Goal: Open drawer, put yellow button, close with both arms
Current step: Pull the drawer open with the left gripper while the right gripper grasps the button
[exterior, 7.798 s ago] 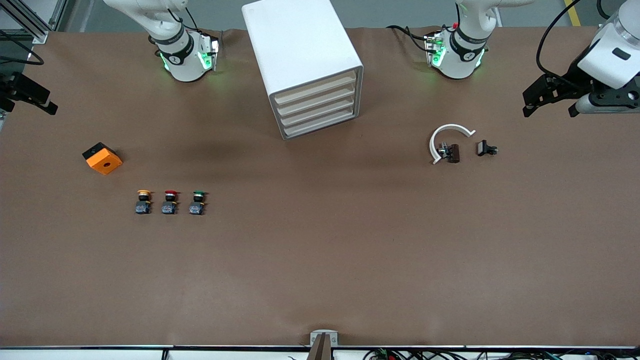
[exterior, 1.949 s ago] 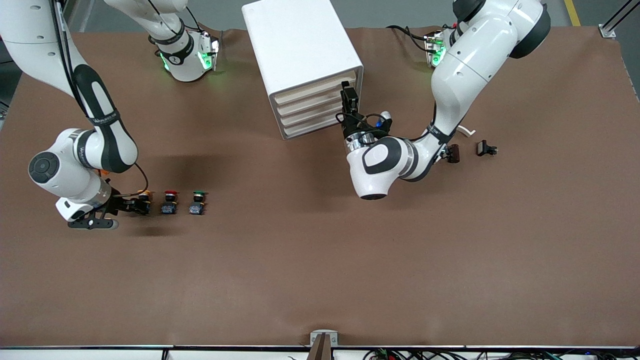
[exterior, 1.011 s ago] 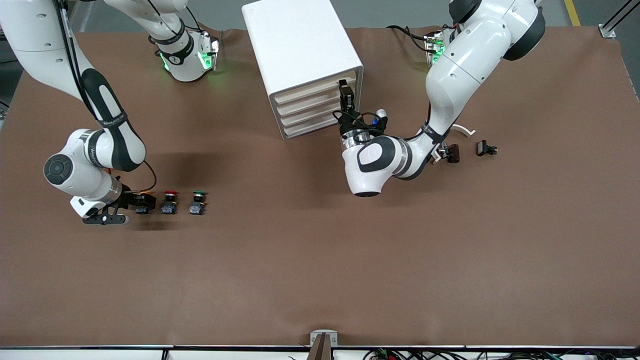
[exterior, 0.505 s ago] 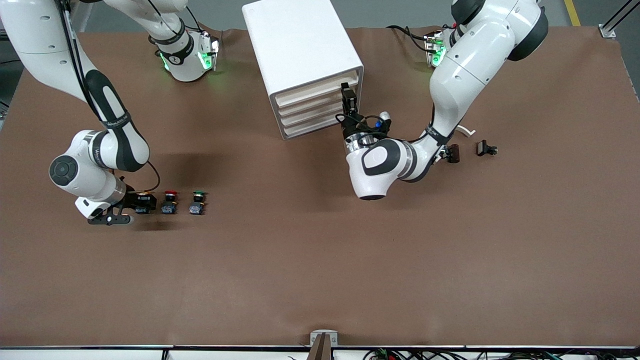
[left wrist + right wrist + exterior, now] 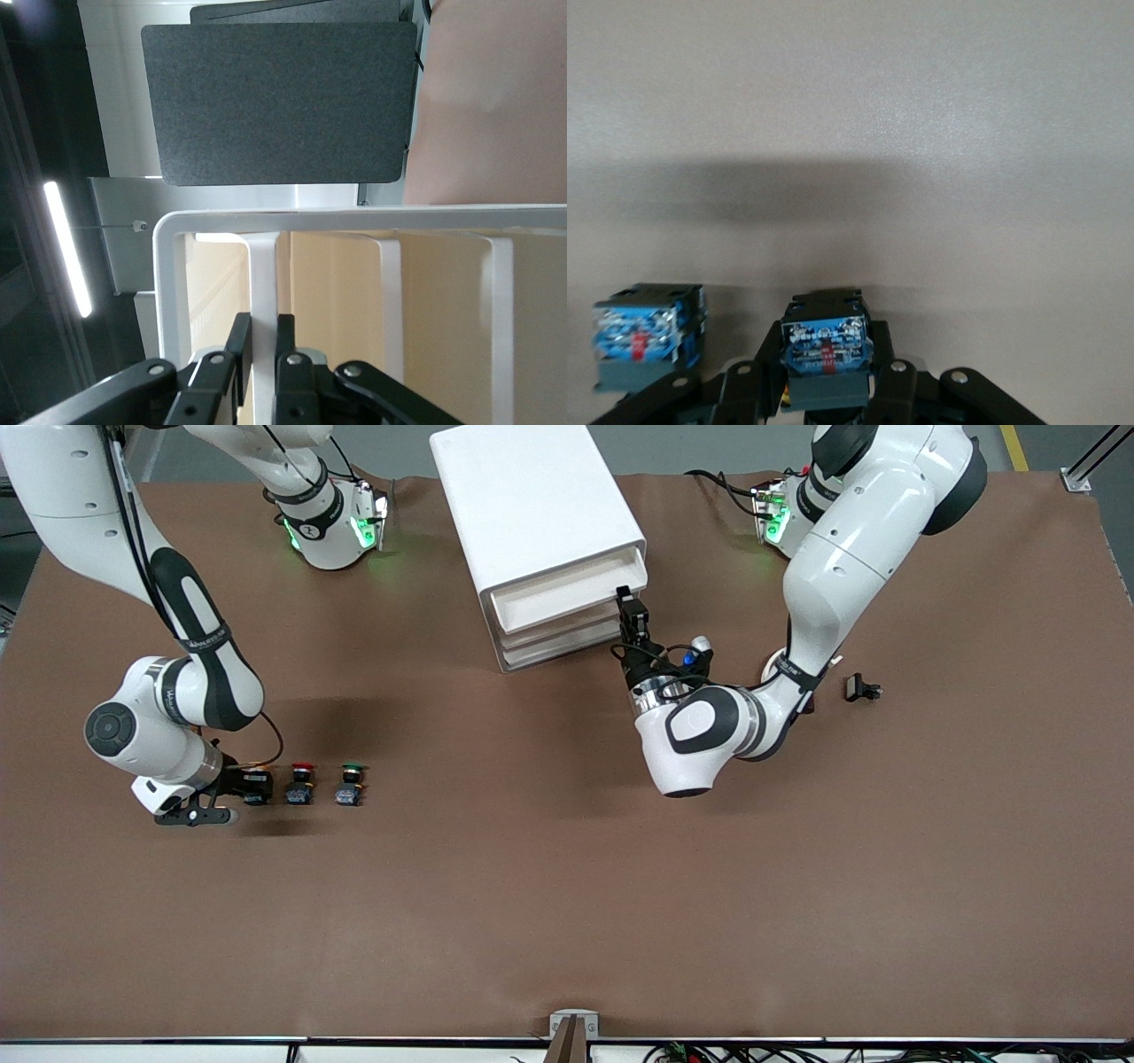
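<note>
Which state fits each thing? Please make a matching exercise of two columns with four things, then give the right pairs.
1. drawer
2. yellow button
3. left gripper
4. green-capped button

A. shut on the drawer's front edge
B. pulled partly out of the white cabinet
C. standing free on the table, untouched
D. clamped in the right gripper

Pairs: 1-B, 2-D, 3-A, 4-C

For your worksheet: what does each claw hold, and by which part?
Left claw: top cream-fronted drawer's front edge. Right claw: small yellow-capped push button, by its blue-grey body.

High front cam faces arms; wrist cams close-up on pincers.
</note>
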`<move>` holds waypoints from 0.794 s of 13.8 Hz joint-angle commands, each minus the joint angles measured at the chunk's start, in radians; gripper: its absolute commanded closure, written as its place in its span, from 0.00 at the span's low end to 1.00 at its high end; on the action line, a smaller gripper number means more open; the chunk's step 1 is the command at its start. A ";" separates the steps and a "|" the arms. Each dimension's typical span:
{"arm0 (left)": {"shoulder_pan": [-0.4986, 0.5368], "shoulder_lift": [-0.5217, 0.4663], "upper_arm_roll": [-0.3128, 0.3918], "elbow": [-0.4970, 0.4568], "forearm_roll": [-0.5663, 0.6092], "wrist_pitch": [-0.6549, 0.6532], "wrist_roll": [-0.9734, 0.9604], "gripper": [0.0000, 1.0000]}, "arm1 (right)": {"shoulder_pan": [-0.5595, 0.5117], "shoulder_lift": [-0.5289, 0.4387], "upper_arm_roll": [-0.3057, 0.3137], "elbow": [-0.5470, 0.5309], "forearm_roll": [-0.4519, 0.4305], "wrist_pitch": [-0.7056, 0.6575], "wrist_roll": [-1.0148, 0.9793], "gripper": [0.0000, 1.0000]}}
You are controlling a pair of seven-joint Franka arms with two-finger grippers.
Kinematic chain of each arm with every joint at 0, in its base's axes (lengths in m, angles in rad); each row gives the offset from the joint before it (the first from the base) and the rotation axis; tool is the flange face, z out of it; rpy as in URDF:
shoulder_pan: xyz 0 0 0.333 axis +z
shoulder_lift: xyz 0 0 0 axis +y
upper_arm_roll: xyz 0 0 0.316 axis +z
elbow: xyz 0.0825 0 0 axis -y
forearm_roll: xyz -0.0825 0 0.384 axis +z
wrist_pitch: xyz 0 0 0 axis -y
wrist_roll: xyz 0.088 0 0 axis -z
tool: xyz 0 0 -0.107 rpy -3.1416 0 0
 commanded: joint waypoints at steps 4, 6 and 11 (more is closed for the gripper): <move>0.033 -0.006 0.048 0.045 0.008 -0.076 -0.010 1.00 | 0.094 -0.227 0.021 0.077 0.033 -0.371 0.266 1.00; 0.036 -0.003 0.074 0.064 0.007 -0.078 -0.010 1.00 | 0.188 -0.311 0.019 0.077 0.061 -0.466 0.454 1.00; 0.075 -0.004 0.095 0.081 0.008 -0.090 -0.010 1.00 | 0.343 -0.465 0.019 0.076 0.164 -0.620 0.872 1.00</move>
